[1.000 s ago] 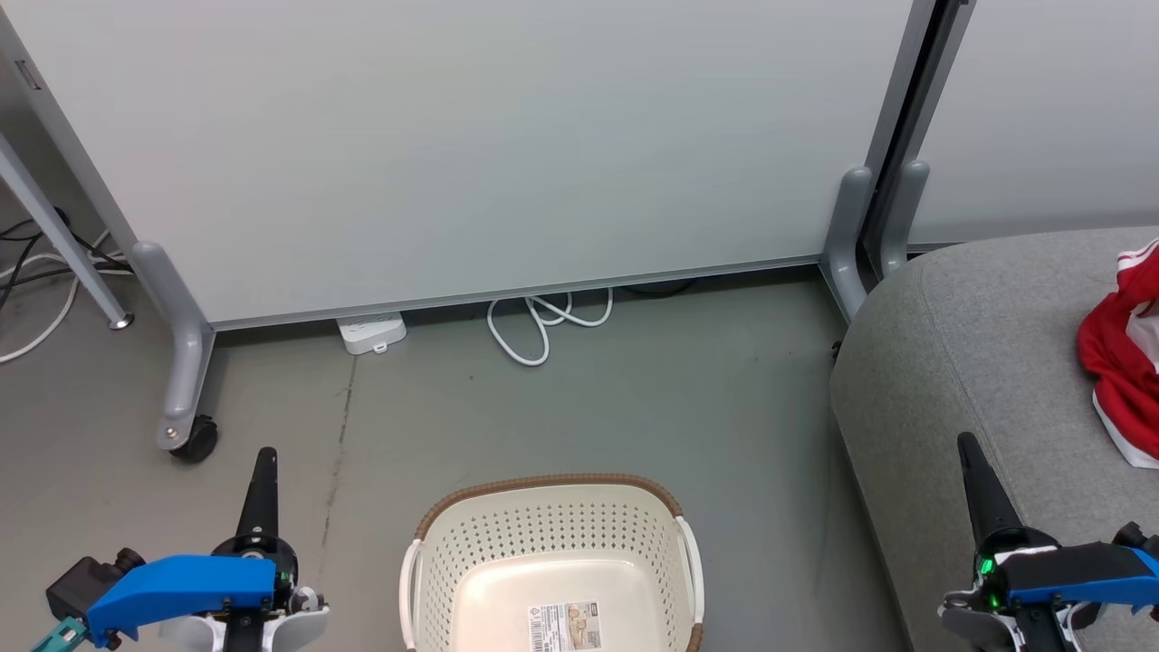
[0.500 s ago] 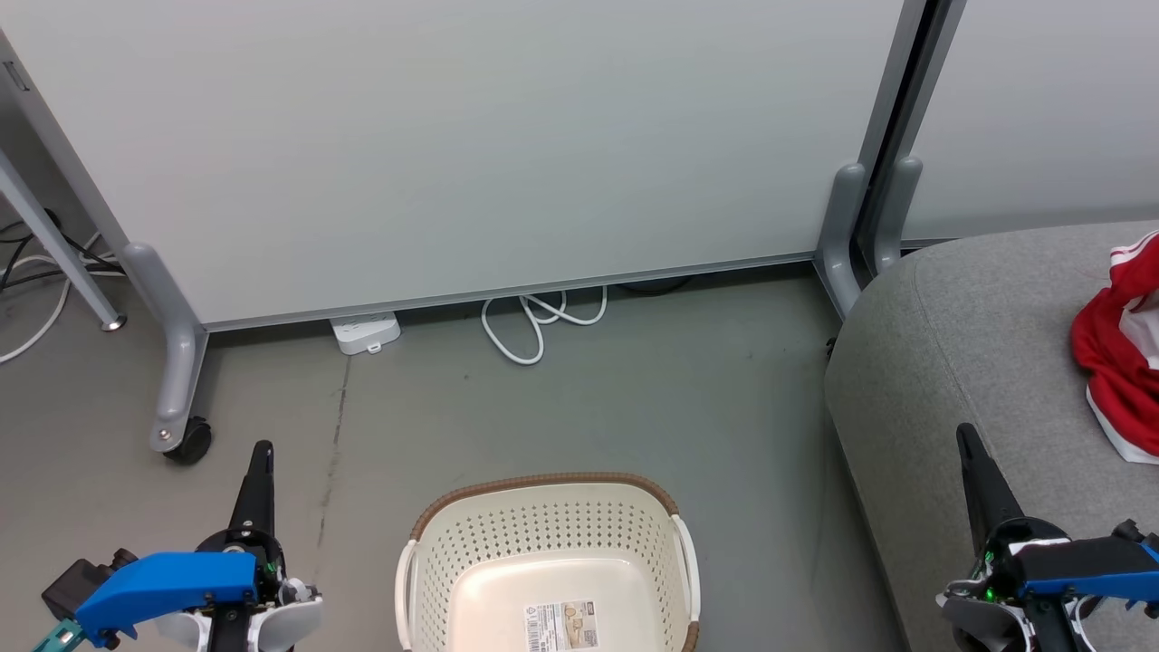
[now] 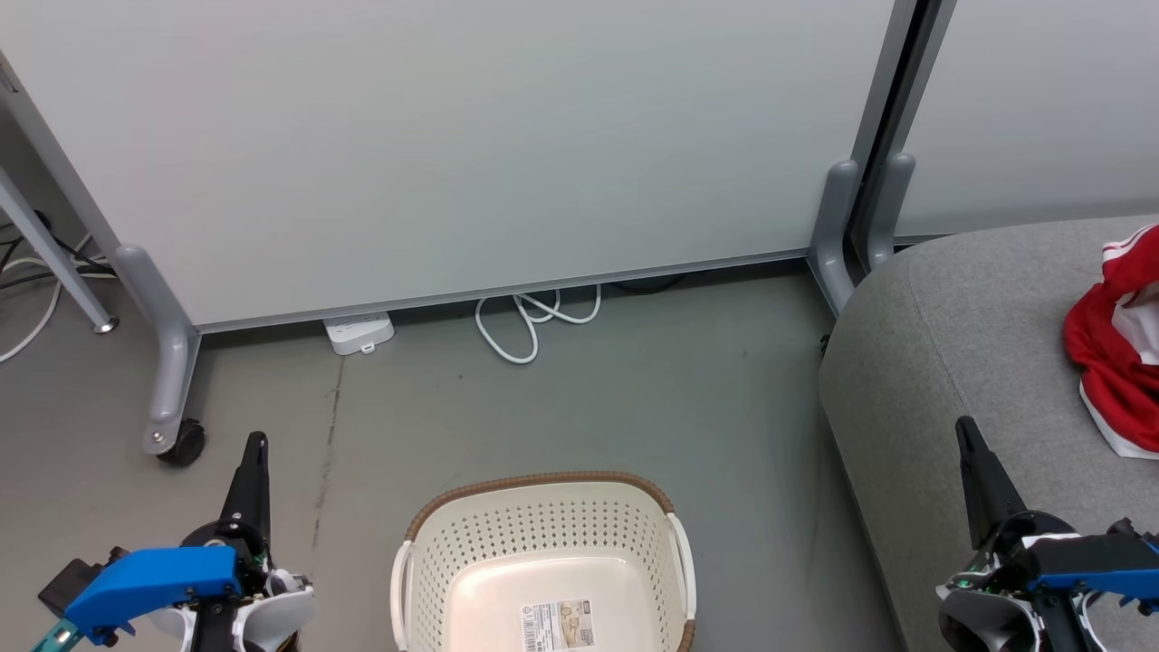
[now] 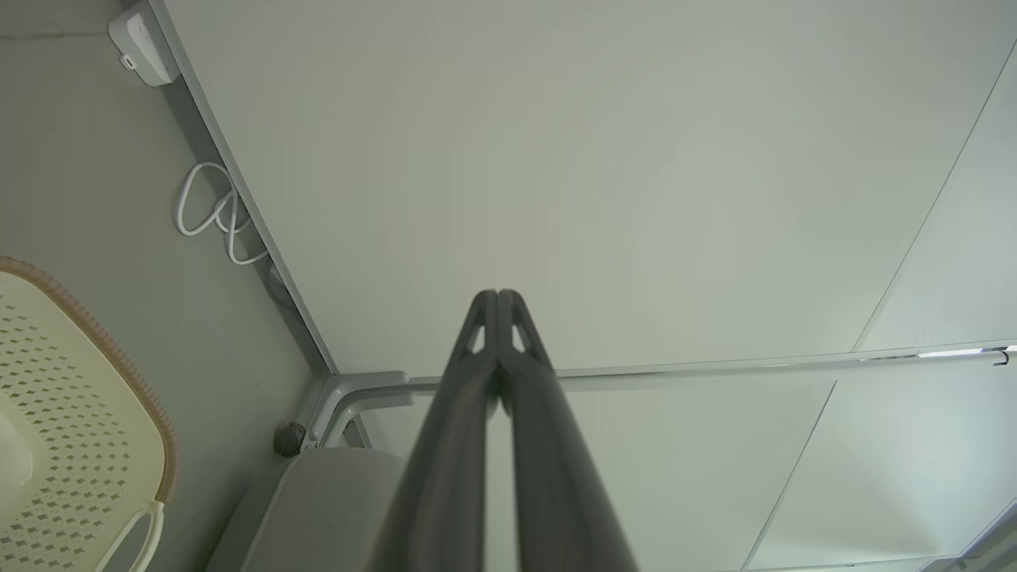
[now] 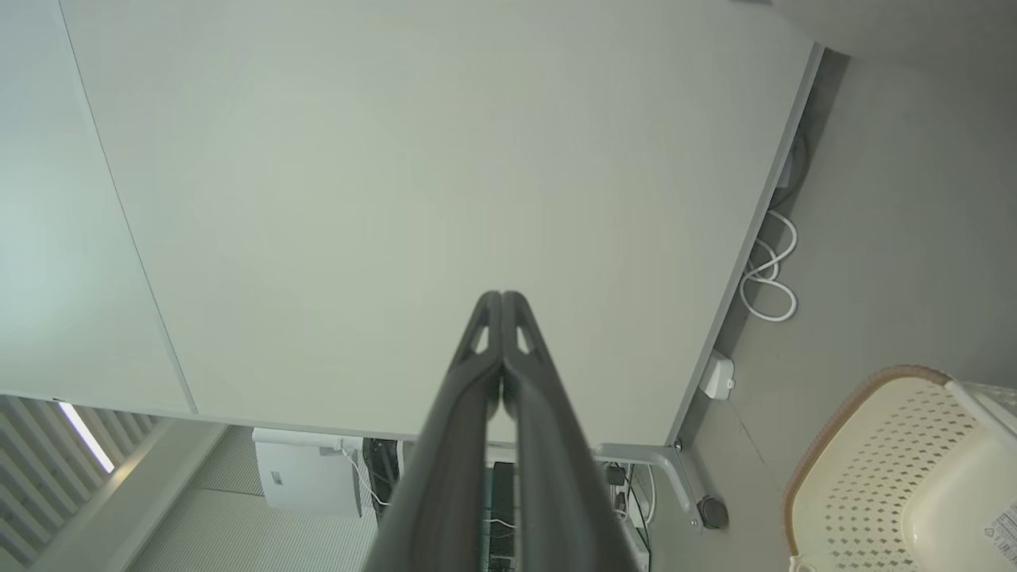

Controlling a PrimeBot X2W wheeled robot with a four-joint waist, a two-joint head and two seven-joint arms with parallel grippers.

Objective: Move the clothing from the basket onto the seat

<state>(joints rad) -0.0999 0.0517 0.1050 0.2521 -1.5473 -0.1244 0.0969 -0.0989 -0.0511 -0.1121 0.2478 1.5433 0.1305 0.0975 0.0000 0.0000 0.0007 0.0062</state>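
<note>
Grey floor (image 3: 634, 389): basket (image 3: 543, 516) low centre, visible part empty. Red clothing (image 3: 1100, 362) lies on seat (image 3: 951, 344), up-right of right claw (image 3: 962, 424), right arm nearer. Left claw (image 3: 256, 441) and right both clenched, empty.

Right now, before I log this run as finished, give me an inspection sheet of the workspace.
Surface: grey floor, faint streak left of the basket.
Job's things: basket on the floor, label alone showing inside; red clothing lying on the seat, cut by the picture's edge.
Clutter: nothing seen.
Grippers: left gripper and right gripper shut, holding nothing.
Cables: white cable looped by a power strip under the partition; more cables far left.
Surroundings: pale partition on wheeled feet.
</note>
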